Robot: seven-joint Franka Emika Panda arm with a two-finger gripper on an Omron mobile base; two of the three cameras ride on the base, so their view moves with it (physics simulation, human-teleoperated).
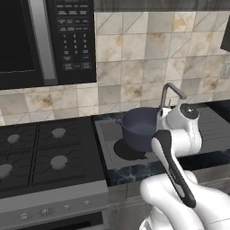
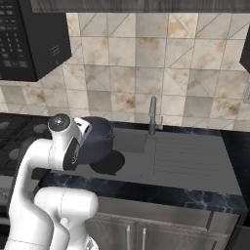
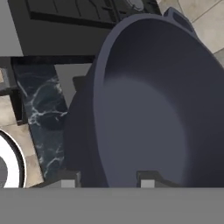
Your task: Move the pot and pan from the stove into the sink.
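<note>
So we're looking at the sink (image 2: 195,161) as our landmark here, a grey recessed basin with a ribbed-looking floor, rimmed by dark marbled countertop (image 2: 146,195), and the whole next move is hinging on one thing: the pot (image 1: 139,128) is hanging above the basin's stove-side end, clear of the floor, throwing a round shadow straight down under it. From the jaws it's lying right between them, since in the hand view the two finger tips (image 3: 146,181) are straddling the pot's near wall, one outside and one inside, so we're reading the gripper (image 3: 107,181) as open around the rim of the pot. Our guess is the move left is basically straight down into the basin.

Next to the sink on its left side we're seeing the stove (image 1: 49,157), black, four round burners under dark grates, knobs along a steel front. The pan isn't something we can pick out.

The pot itself is looking deep, round, matte blue-grey, smooth inside, with a small loop handle (image 3: 179,19) at the far rim. Behind the sink the gooseneck faucet (image 2: 154,114) is standing thin and metallic
</note>
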